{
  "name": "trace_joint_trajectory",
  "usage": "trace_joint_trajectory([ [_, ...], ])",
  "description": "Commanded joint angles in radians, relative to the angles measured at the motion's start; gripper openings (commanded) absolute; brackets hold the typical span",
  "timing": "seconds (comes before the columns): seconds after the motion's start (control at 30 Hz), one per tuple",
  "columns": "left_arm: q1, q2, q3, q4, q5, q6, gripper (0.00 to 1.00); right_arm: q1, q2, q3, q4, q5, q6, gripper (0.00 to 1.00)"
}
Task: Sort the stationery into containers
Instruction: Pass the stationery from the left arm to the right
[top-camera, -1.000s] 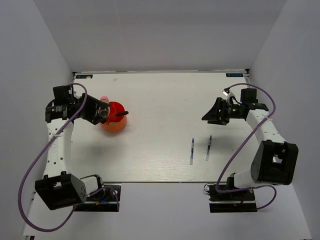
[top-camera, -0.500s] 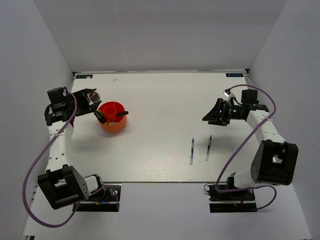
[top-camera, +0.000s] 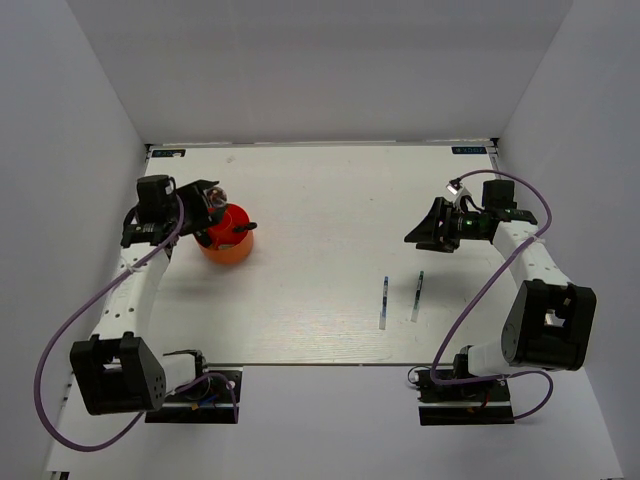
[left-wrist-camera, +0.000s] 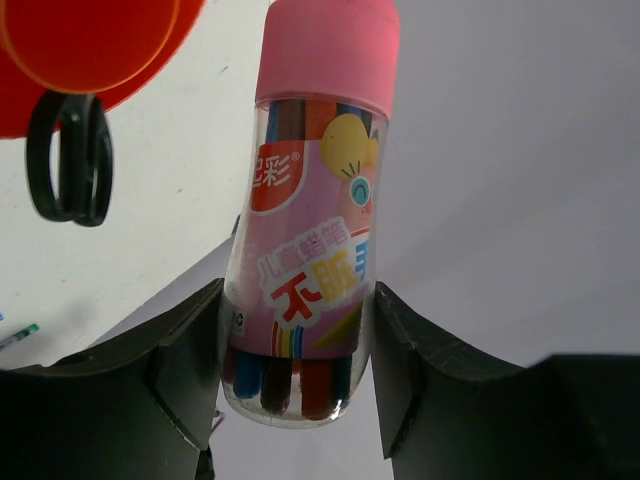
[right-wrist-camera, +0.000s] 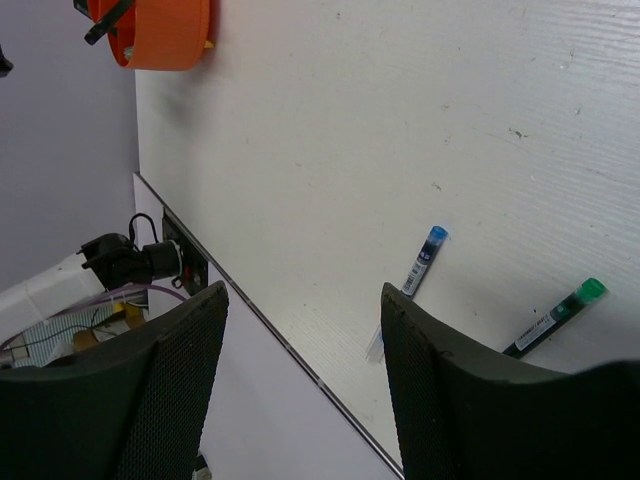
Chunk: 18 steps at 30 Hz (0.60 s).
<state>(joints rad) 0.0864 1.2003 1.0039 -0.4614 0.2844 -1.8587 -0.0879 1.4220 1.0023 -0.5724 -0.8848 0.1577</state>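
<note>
Top view: left gripper (top-camera: 206, 204) is at the far-left rim of the red-orange organiser (top-camera: 228, 246), closed on something small and pale. It is too tiny here to tell what. A black scissors handle (top-camera: 246, 227) pokes out of the organiser on the side away from that gripper. Right gripper (top-camera: 420, 232) hangs over the white table (top-camera: 320, 190), well apart from the organiser, and its jaws can't be read from this angle. Blue-capped pen (top-camera: 384, 300) and green-capped pen (top-camera: 417, 296) lie parallel and near each other, back toward the right arm's base. Cap colours are barely readable here.

Left wrist: the held thing is a pink-capped tube (left-wrist-camera: 305, 250), clamped between both jaws with its cap end pointing away from the gripper. It has a clear body, a pink label with Chinese print and a yellow cartoon figure, and coloured pens inside. The organiser is ahead-left and cropped by the frame, with two black scissors loops hanging past its rim.

Right wrist: the jaws stand apart with nothing between them. Both pens lie ahead-right on the table and the caps are clearly blue and green. The green one has a dark body, the blue one a mostly dark body too. The organiser is far ahead-left and cropped. The tube does not appear in this view.
</note>
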Motion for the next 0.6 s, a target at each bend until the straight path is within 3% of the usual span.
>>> trace_joint_trajectory([
  [0.0, -0.049, -0.044, -0.008, 0.035, -0.083, -0.039, 0.0, -0.006, -0.021, -0.002, 0.019, 0.001, 0.005, 0.65],
  [0.1, -0.117, -0.061, -0.013, 0.01, -0.163, -0.042, 0.0, -0.003, -0.026, -0.002, 0.019, 0.003, 0.006, 0.65],
  [0.57, -0.223, -0.136, -0.12, -0.036, -0.32, -0.115, 0.0, -0.004, -0.037, -0.004, 0.016, 0.004, 0.008, 0.65],
])
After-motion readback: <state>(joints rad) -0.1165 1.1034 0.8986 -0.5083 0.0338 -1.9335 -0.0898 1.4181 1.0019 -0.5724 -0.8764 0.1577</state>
